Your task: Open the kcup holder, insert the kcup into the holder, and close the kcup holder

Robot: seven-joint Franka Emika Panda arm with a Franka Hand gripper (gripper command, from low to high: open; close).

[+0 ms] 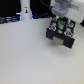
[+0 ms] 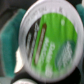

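Observation:
The black kcup holder [image 1: 63, 37] stands on the white table at the exterior view's upper right. My white gripper [image 1: 60, 26] hangs right over it, fingers reaching down to its top. The kcup [image 2: 49, 41] fills the wrist view: a round white rim with a green label, blurred, very close to the camera. In the exterior view it shows only as a small green spot [image 1: 59, 22] between the fingers. The gripper looks shut on the kcup. Teal finger pads [image 2: 9, 35] show beside the cup. Whether the holder's hinged part is up is hidden by the gripper.
A white bottle-like object [image 1: 25, 12] stands at the back of the table [image 1: 27, 57]. Dark items [image 1: 7, 20] line the back edge at the exterior view's left.

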